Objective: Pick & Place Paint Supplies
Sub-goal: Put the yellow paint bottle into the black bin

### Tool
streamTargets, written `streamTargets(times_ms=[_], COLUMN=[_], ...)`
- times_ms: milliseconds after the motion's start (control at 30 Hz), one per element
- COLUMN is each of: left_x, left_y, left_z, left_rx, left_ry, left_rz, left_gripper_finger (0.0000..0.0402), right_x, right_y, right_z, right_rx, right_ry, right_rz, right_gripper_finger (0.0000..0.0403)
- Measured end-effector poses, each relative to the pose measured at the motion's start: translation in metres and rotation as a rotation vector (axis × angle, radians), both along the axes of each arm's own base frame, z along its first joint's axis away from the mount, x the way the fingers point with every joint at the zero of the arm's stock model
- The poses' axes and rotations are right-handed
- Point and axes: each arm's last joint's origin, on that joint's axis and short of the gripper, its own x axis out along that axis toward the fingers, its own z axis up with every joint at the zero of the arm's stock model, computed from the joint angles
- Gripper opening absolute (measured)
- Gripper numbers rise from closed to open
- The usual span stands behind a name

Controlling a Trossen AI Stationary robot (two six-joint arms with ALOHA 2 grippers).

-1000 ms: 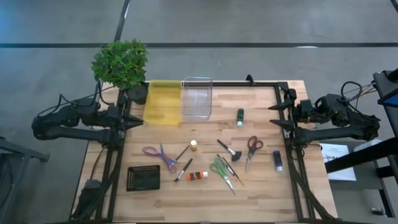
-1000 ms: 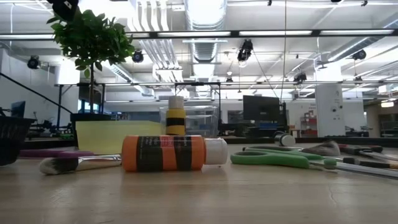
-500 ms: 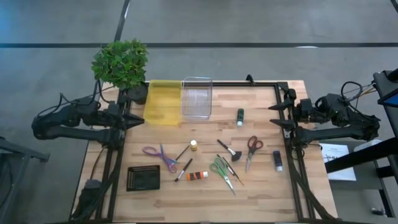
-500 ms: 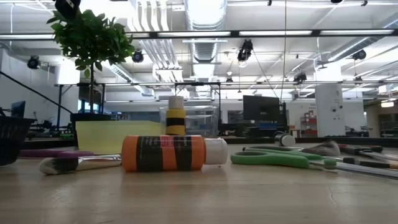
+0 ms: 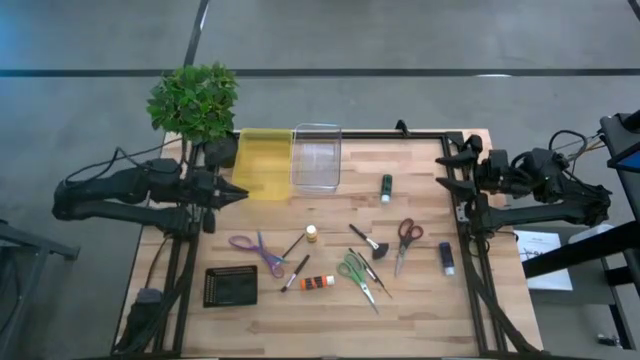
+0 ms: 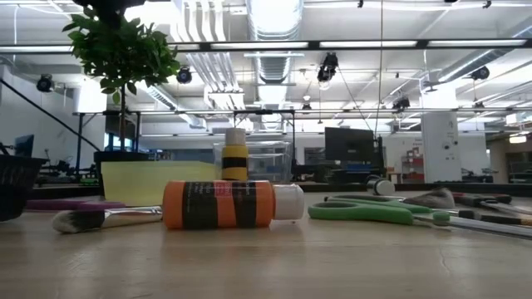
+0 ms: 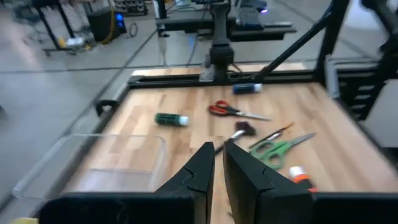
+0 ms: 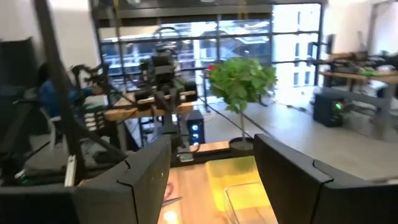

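The paint supplies lie mid-table. They are an orange bottle (image 5: 320, 282) (image 6: 218, 204), a yellow bottle (image 5: 311, 233) standing upright, a green bottle (image 5: 386, 187), a purple bottle (image 5: 446, 258), thin dark brushes (image 5: 295, 273) and a fan-headed brush (image 5: 369, 240). My left gripper (image 5: 240, 193) (image 7: 217, 158) is shut and hangs above the table's left edge, beside the yellow bin (image 5: 263, 164). My right gripper (image 5: 446, 170) (image 8: 211, 180) stands open above the right edge. It holds nothing.
A clear bin (image 5: 317, 157) stands next to the yellow one at the far edge, with a potted plant (image 5: 195, 100) at the far left corner. Purple scissors (image 5: 258, 250), green scissors (image 5: 358, 277), red scissors (image 5: 404, 240) and a black basket (image 5: 230, 286) lie among the supplies.
My left gripper has moved a little toward the table's right, staying shut. My right gripper has turned a little at the wrist without leaving its place and stays open. Nothing on the table has moved.
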Motion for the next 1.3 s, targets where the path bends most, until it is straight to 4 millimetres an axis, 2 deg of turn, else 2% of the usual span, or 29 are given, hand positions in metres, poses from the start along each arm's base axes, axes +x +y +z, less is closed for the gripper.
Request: streamTargets(times_ms=[133, 367, 533, 633, 700, 900, 1033, 1167, 1300], left_x=[0.014, 0.033, 0.042, 0.053, 0.065, 0.108, 0.135, 0.157, 0.175], left_y=[0.001, -0.001, -0.006, -0.013, -0.018, -0.028, -0.032, -0.04, -0.05], left_z=[0.002, 0.015, 0.025, 0.022, 0.019, 0.024, 0.018, -0.002, -0.026], left_rx=[0.121, 0.344, 0.353, 0.34, 0.335, 0.381, 0.404, 0.379, 0.359], left_ry=[-0.016, -0.142, -0.156, -0.019, 0.093, 0.325, 0.505, 0.675, 0.757], left_rz=[-0.002, -0.053, -0.091, -0.167, -0.196, -0.113, -0.075, -0.136, -0.223], left_gripper_finger=[0.0043, 0.0043, 0.0044, 0.0053, 0.0075, 0.0184, 0.0246, 0.0264, 0.0251], right_x=[0.001, 0.008, 0.014, 0.017, 0.017, 0.016, 0.015, 0.014, 0.014], right_y=[-0.002, -0.002, -0.001, 0.0, 0.0, 0.0, 0.0, 0.002, 0.002], right_z=[0.0, -0.003, -0.004, -0.005, -0.005, -0.003, -0.001, 0.001, -0.002], right_rx=[0.036, 0.015, 0.031, 0.043, 0.045, 0.056, 0.084, 0.086, 0.081], right_ry=[-0.003, 0.044, 0.06, 0.068, 0.071, 0.038, 0.042, 0.038, 0.061], right_rz=[-0.053, -0.061, -0.049, -0.013, -0.011, -0.01, 0.018, 0.061, 0.072], right_gripper_finger=[0.0228, 0.0228, 0.0228, 0.0228, 0.0228, 0.0228, 0.0228, 0.0228, 0.0228])
